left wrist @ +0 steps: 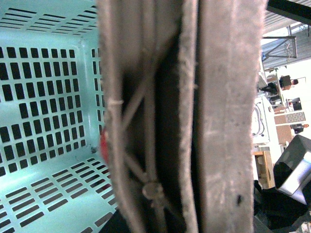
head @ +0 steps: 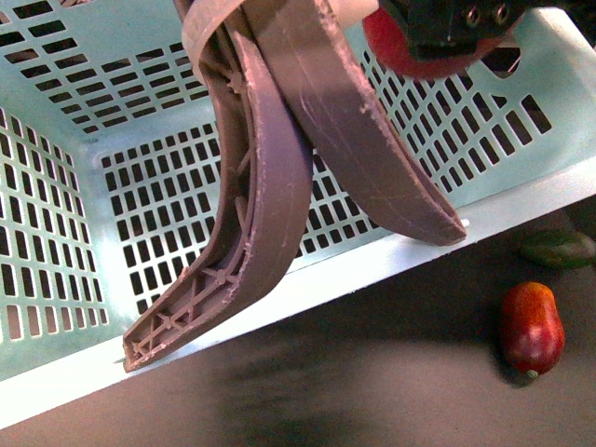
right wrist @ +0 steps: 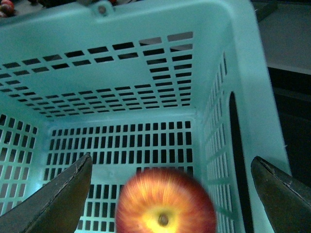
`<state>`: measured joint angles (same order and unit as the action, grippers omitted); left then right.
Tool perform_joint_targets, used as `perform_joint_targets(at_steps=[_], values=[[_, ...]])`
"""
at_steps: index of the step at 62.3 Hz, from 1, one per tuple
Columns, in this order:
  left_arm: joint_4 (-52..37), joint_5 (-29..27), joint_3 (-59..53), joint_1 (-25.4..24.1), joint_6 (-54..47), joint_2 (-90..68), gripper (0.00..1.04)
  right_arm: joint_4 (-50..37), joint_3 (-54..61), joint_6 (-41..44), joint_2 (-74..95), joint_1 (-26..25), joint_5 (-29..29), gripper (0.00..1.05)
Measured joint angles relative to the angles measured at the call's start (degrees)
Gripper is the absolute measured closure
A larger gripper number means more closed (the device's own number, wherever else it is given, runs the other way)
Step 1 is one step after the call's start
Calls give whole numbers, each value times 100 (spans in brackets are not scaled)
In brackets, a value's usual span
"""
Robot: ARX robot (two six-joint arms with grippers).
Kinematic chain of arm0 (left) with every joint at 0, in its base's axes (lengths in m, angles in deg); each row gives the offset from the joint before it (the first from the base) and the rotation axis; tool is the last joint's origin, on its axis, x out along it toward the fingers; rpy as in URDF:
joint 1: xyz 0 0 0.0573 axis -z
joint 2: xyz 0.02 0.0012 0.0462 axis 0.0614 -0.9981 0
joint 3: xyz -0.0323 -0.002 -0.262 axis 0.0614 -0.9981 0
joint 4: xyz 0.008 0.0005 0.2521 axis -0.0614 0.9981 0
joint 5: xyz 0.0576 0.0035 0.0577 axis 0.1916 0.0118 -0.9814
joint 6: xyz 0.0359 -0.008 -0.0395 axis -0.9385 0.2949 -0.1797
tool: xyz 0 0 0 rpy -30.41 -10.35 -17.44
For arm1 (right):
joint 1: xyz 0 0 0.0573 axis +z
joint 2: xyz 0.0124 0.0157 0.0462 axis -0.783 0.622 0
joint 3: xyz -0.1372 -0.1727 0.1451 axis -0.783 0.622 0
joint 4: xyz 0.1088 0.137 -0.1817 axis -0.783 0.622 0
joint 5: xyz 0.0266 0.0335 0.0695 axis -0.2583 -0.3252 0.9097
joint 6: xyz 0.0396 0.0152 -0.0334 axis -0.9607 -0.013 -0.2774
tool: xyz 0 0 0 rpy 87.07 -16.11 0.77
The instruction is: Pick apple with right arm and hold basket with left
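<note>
We judge this to be the close of the placing step. The right gripper hangs over the open mouth of the basket with its fingers spread wide, one dark fingertip on each side. The apple sits between them, touching neither. We see clear gaps on both sides, and it is blurred, yellow stem patch facing the camera, so we take it to be loose and not held.

In the front view the apple shows as a red curve directly under the right gripper's black body, inside the far corner of the basket and just beside the two grey-brown handles.

The left wrist view is filled by those handles, very close to the lens. The left gripper's own fingers do not show anywhere, so we cannot tell how it grips.

Next, we think the right arm needs to rise straight out, clear of the handles and the rim, while the left keeps the tilted basket steady.

The dark-red oval fruit and the green fruit lie on the table outside.
</note>
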<state>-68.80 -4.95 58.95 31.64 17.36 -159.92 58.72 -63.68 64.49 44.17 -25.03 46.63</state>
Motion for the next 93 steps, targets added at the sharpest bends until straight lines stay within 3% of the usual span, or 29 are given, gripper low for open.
perform_joint_targets(at_steps=[8,19,29,40,50,56,65,93], values=[[0,15,-15,2,-2,-24,90,-11,103,-4,-367,-293,-109,9],[0,-35,-15,0,-20,-24,90,199,848,15,-1519,-1250,-315,9],[0,-20,-15,0,-4,-24,90,597,1436,20,-2494,-1762,-573,9],[0,44,-15,4,-2,-24,90,-566,2131,240,-3029,-1943,-533,34],[-2,15,-15,2,-2,-24,90,-592,2557,321,-3366,-2085,-387,58],[-2,-7,-15,2,-2,-24,90,-527,2795,345,-3685,-2371,26,78],[-2,-4,-15,2,2,-24,90,-378,3051,372,-4103,-2627,127,103],[-2,9,-15,2,0,-24,90,304,3471,363,-5191,-2632,133,103]])
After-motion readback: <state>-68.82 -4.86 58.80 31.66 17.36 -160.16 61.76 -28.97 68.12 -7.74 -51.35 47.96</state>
